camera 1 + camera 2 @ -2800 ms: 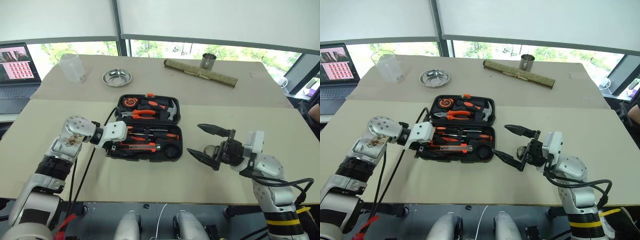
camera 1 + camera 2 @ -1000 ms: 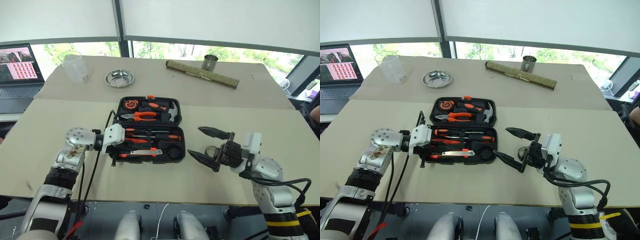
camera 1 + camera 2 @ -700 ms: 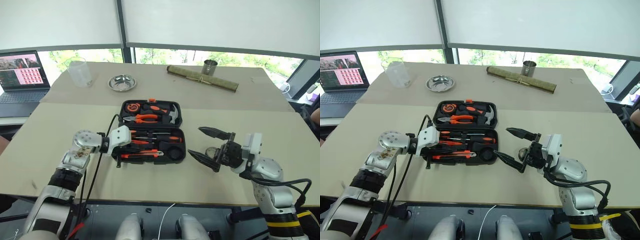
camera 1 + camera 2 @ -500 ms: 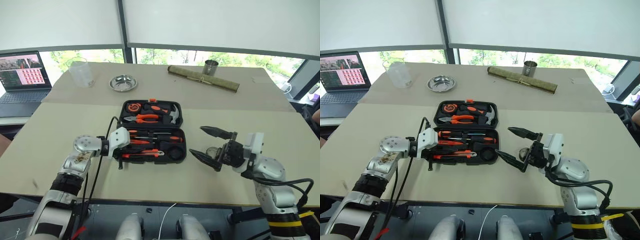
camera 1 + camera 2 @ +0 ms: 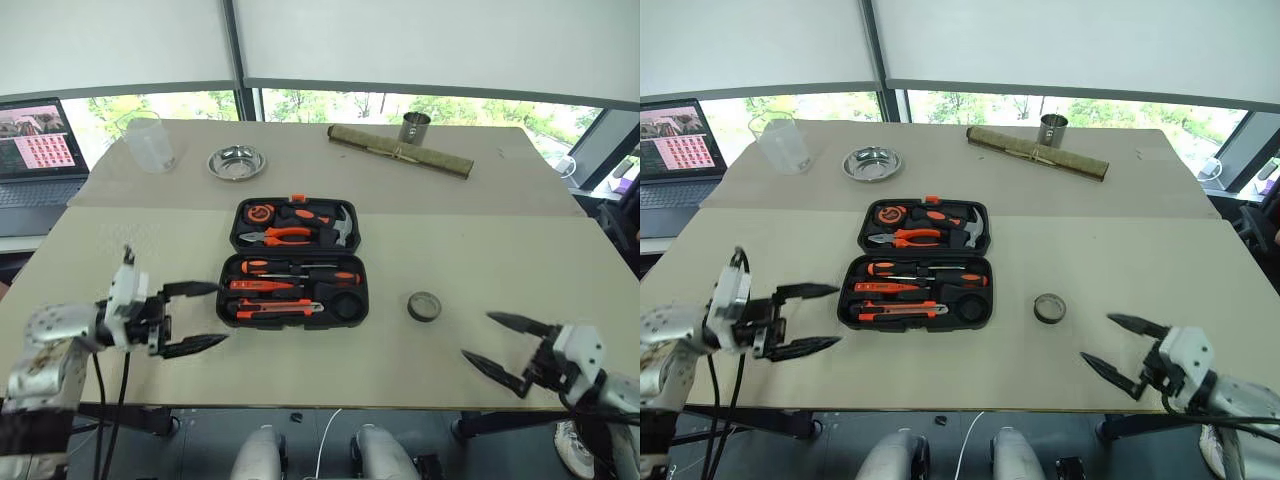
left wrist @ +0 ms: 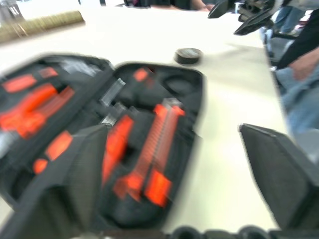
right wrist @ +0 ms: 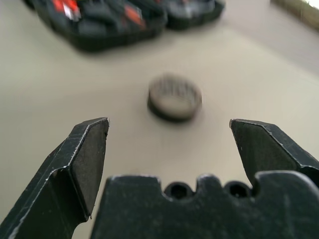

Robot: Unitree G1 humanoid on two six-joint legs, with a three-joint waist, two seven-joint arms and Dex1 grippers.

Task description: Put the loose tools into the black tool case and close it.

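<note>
The black tool case (image 5: 293,262) lies open mid-table (image 5: 480,250), apparently holding the screwdrivers (image 5: 295,271). The tape roll (image 5: 424,306) sits just right of it. Both the left end effector (image 5: 185,318) and the right end effector (image 5: 498,345) gape empty.

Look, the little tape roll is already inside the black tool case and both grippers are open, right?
Not quite. The tape roll lies on the table, right of the open black tool case, as the left eye view shows. Both the left gripper and right gripper are open.

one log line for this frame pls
left gripper: open, empty, left of black tool case | right gripper: open, empty | tape roll: on table, outside case | case: open
</note>
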